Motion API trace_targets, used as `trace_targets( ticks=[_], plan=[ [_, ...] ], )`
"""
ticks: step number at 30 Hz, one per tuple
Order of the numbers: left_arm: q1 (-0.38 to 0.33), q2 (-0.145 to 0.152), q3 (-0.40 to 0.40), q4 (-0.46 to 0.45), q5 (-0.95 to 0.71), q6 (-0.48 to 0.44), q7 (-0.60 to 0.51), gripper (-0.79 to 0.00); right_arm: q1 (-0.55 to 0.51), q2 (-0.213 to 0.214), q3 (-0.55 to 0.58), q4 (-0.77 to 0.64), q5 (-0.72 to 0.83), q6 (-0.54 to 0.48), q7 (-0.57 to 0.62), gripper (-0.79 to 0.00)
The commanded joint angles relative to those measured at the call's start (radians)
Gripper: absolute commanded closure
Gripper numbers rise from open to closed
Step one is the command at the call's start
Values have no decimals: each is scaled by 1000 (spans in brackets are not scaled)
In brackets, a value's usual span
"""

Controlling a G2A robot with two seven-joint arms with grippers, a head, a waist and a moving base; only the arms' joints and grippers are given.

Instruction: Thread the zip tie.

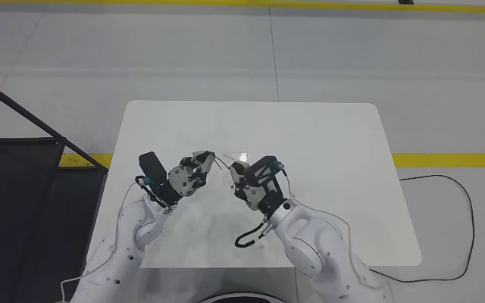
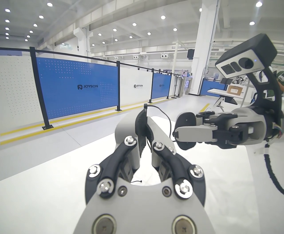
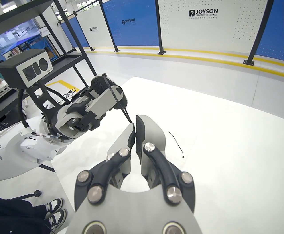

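White table [image 1: 341, 136], rounded corners; loose black zip tie [image 3: 177, 144] lying flat on it.

Left gripper [image 2: 146, 126] pinched closed, right gripper [image 3: 134, 130] pinched closed, tips facing, near

Bright, even indoor light comes from rows of ceiling lights [image 2: 163, 17] overhead, and shadows are soft and faint. The white tabletop [image 1: 326, 136] is evenly exposed in the top view, with a small glare spot near its middle. Both wrist views have heavy fisheye, so fence posts [image 3: 160, 26] lean and bow toward the edges; bolts on the left gripper [image 2: 145, 121] glint, and the black zip tie [image 2: 145, 107] shows in high contrast against pale floor.
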Motion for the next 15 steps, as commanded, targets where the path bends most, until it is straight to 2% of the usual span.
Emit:
trace_targets(
  ticks=[1,15],
  plan=[
    [0,0,0,-1,1,0,1,0,2,-1,0,1,-2,2,4,0],
    [-2,-1,0,1,-3,-1,9,0,8,-12,3,6,-3,18,16,0]
  ],
)
